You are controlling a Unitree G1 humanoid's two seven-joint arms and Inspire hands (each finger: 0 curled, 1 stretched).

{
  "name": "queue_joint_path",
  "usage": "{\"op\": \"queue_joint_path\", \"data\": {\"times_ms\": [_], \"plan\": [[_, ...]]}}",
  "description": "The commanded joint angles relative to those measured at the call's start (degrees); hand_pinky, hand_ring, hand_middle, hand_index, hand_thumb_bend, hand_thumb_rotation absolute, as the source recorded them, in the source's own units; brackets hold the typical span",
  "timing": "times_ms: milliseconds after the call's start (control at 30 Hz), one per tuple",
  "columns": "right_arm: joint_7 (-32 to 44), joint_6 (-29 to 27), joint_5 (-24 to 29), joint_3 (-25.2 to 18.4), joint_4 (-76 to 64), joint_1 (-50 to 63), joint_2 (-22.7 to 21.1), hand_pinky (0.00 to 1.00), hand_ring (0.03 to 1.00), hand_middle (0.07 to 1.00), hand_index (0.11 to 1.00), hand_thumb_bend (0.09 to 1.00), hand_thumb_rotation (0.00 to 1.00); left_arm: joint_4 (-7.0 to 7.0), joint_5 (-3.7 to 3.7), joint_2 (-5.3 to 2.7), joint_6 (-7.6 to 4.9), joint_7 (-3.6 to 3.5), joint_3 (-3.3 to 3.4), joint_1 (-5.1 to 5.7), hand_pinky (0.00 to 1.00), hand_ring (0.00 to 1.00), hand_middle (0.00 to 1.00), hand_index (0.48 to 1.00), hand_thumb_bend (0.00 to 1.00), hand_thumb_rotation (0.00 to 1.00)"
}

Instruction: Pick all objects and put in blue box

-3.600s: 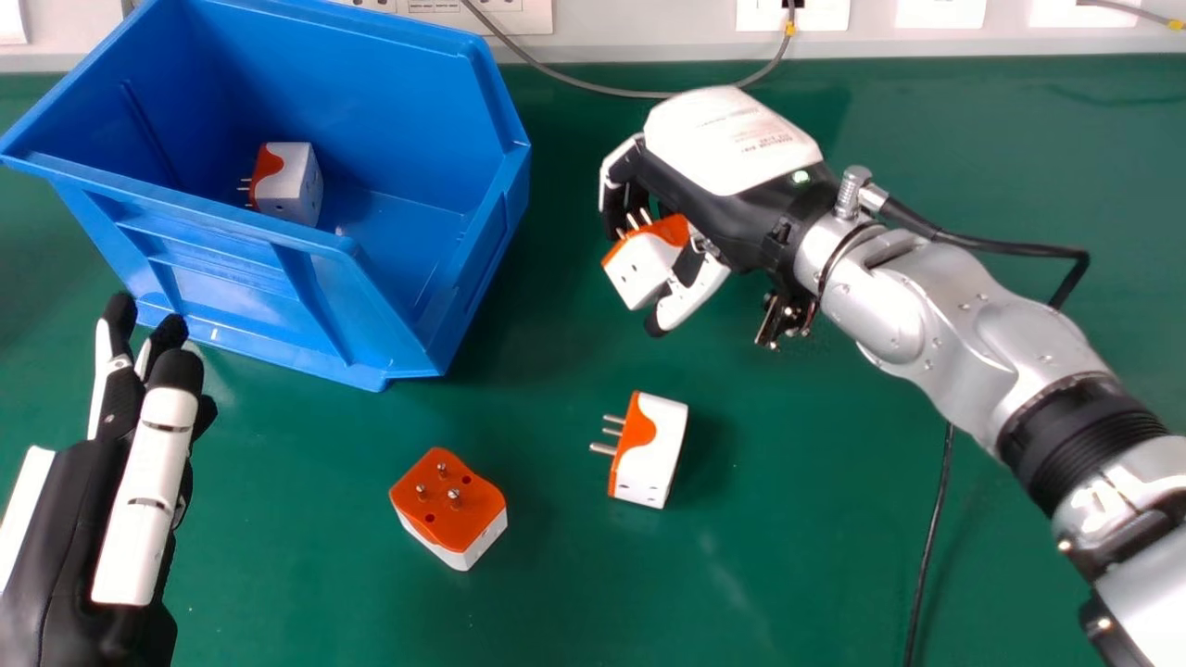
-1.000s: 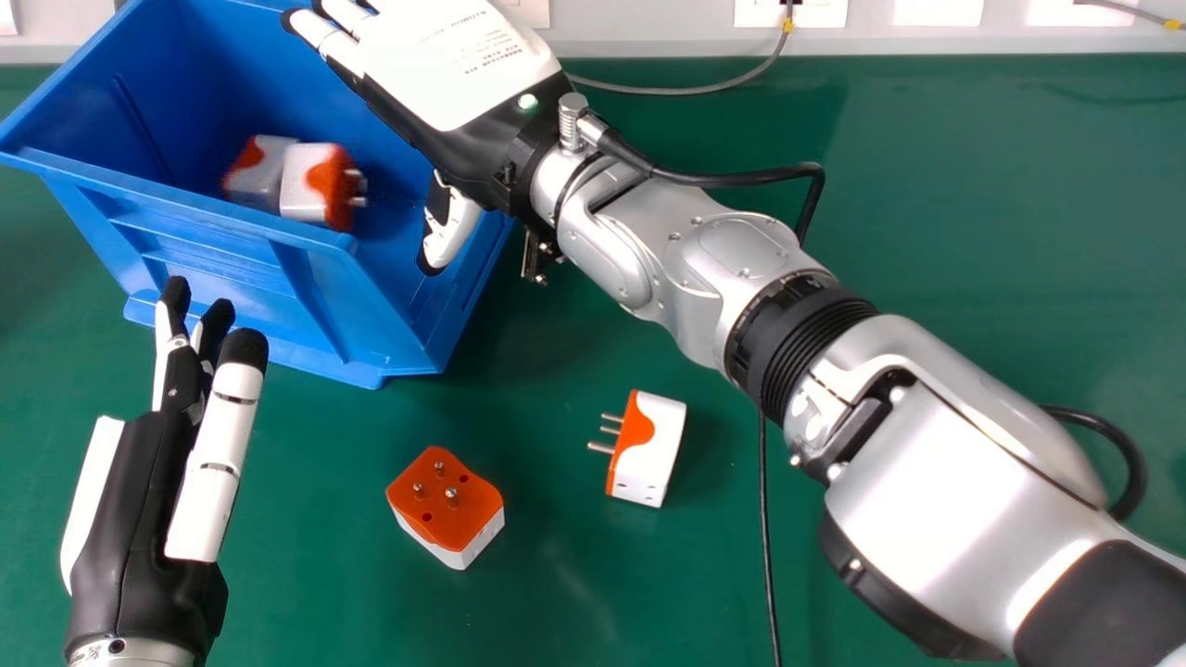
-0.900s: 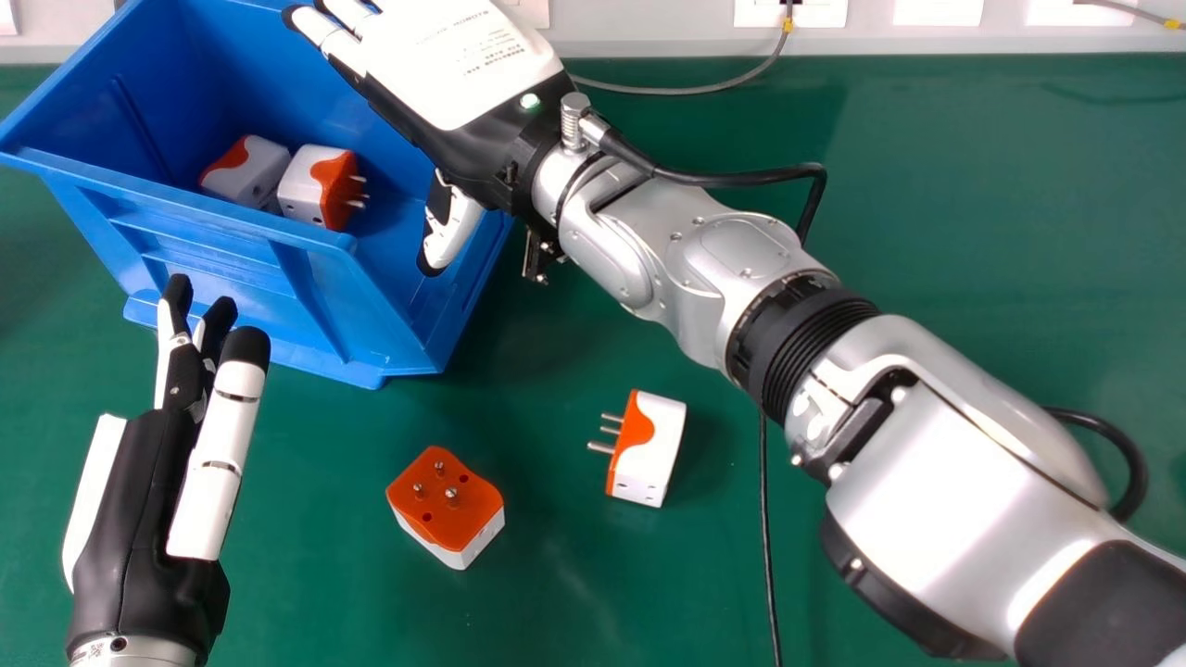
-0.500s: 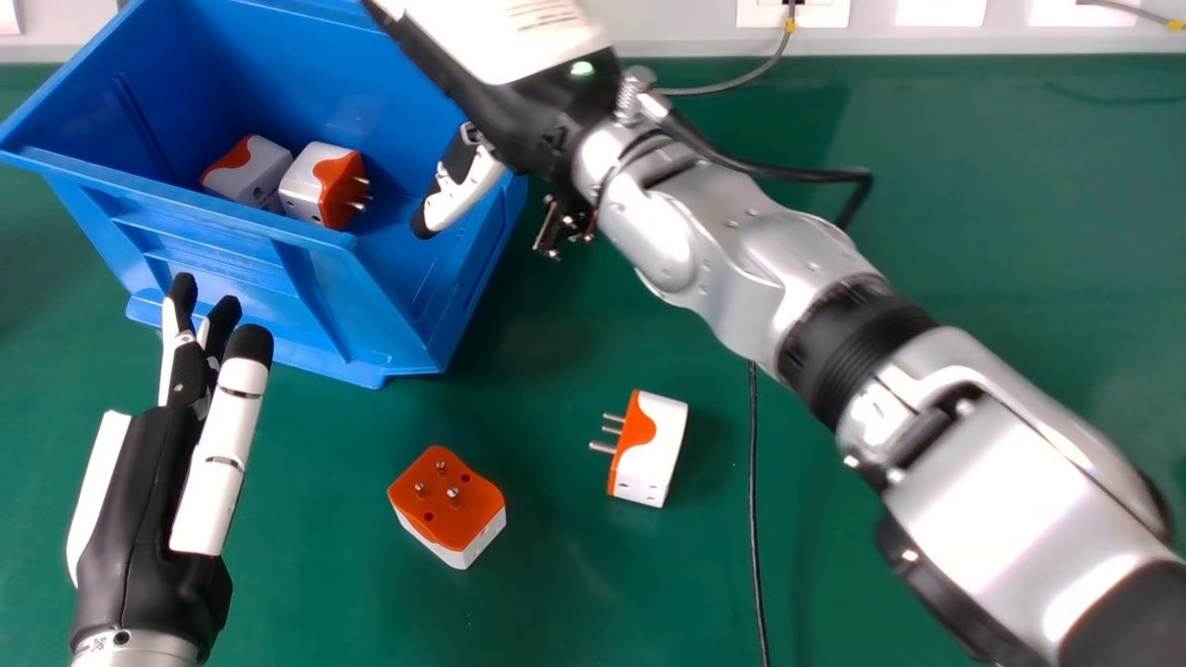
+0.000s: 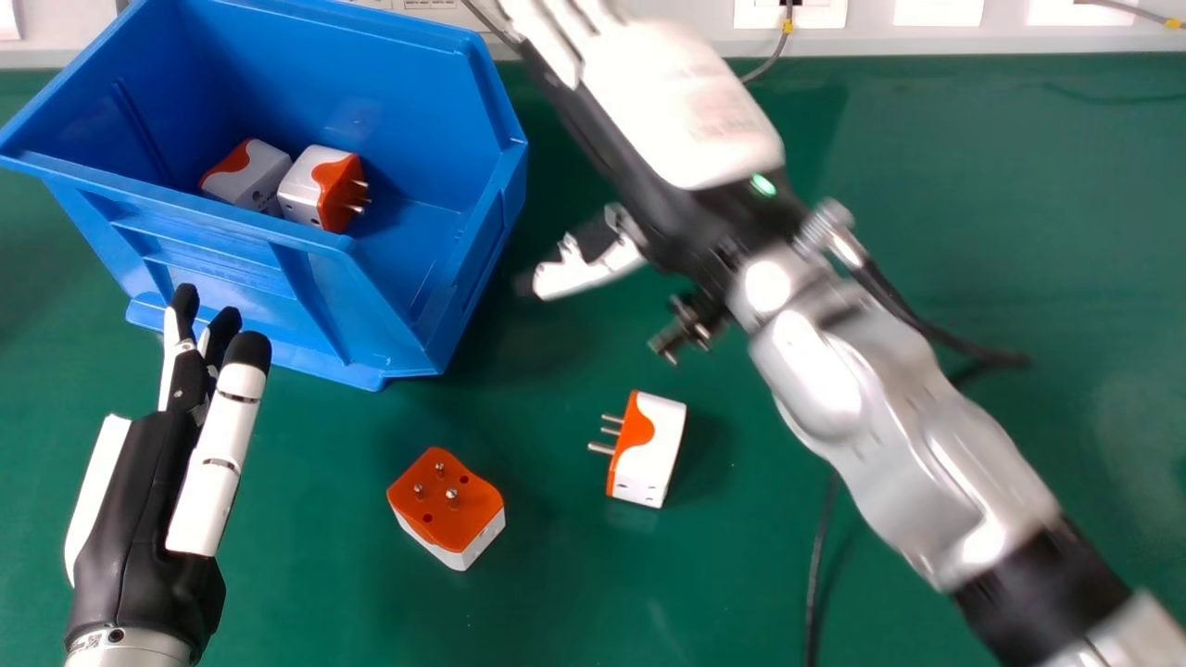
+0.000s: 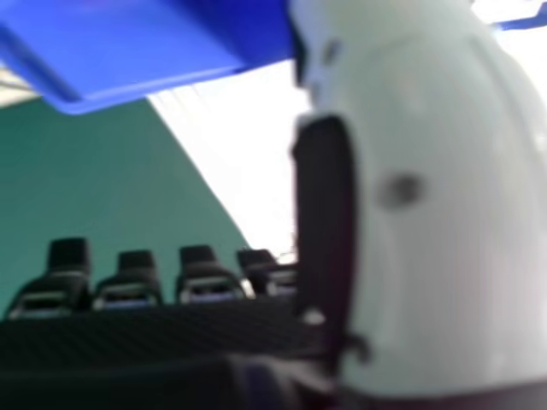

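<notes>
My right hand is open and holds nothing, over the table just right of the blue box. In the right hand view, the open right hand has straight fingertips, with part of the blue box beyond. Two orange-and-white plug adapters, one beside another, lie inside the box. On the table, one adapter rests prongs up; a second lies on its side, prongs pointing left. My left hand is open and holds nothing, in front of the box's left part.
The green table has bare surface around the two loose adapters. A black cable runs over it beneath the right forearm. Along the back stands a pale wall with sockets and a grey cable.
Since the earliest frame, the right hand carried an adapter to the box and let it go inside. It has since moved back right, out from over the box. The left hand shifted slightly right.
</notes>
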Motion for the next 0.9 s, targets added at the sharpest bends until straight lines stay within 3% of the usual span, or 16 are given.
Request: {"op": "queue_joint_path", "data": {"times_ms": [0,233,467,667,867], "plan": [[2.4,2.8,-1.3,-3.5,-12.9,6.1,-1.7,0.94,1.000,1.000,1.000,0.765,0.17,-0.36,-1.18,0.75,-1.18,-0.53,0.95,-0.56,0.99,1.00,1.00,1.000,0.47,0.90],[4.6,5.1,-2.1,-5.5,-22.0,18.3,-2.6,0.94,1.000,1.000,1.000,0.769,0.20,0.36,-1.24,0.95,-0.86,-0.63,1.48,-0.98,0.99,1.00,1.00,1.000,0.46,0.90],[5.1,4.8,-1.9,-6.8,-23.4,25.4,-3.4,0.94,1.000,1.000,0.993,0.774,0.22,0.00,-0.84,1.22,0.11,-0.40,1.46,-1.20,0.99,1.00,1.00,1.000,0.46,0.90],[4.8,4.2,-2.2,-6.2,-21.9,29.4,-3.3,0.94,1.000,1.000,0.990,0.767,0.25,-0.16,-0.97,1.09,0.30,-0.35,1.41,-1.17,0.99,1.00,1.00,1.000,0.46,0.90],[4.7,4.1,-3.3,-3.4,-16.0,31.6,-3.1,0.95,1.000,1.000,0.992,0.749,0.27,0.45,-1.05,1.02,-0.27,-0.46,1.30,-1.71,1.00,1.00,1.00,1.000,0.46,0.90]]}}
